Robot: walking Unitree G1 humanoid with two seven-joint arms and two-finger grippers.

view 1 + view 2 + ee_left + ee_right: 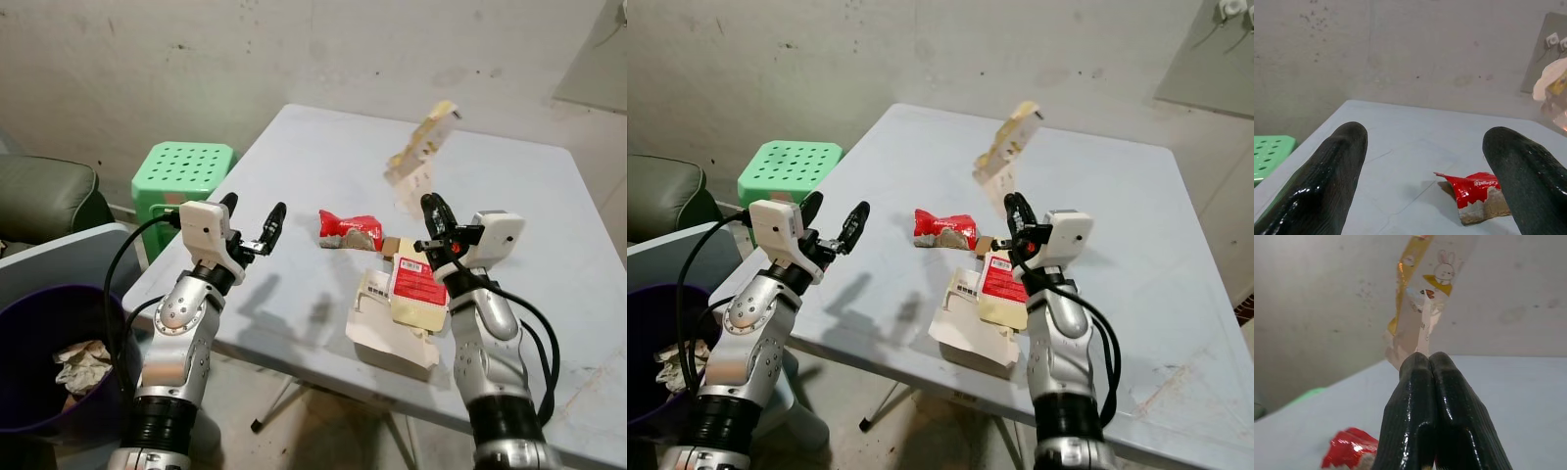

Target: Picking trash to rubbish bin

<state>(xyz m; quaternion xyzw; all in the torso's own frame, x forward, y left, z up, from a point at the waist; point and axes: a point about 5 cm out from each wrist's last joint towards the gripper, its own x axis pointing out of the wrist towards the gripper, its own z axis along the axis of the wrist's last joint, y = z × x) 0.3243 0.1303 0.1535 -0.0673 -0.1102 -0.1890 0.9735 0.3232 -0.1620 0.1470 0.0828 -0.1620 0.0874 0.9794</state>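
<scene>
Right fingers pinched on snack wrapper; left fingers spread wide, w/o load.

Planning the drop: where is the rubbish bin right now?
The rubbish bin sits on a blue-grey chair at the robot's far left, below the table's edge, beside the green stool.

Purple bin cut off at the lower left frame edge, grey-green seat cropped at the left edge, flattened carton partly covered by the right arm, clear wrapper hanging above the right gripper, print unreadable.
</scene>
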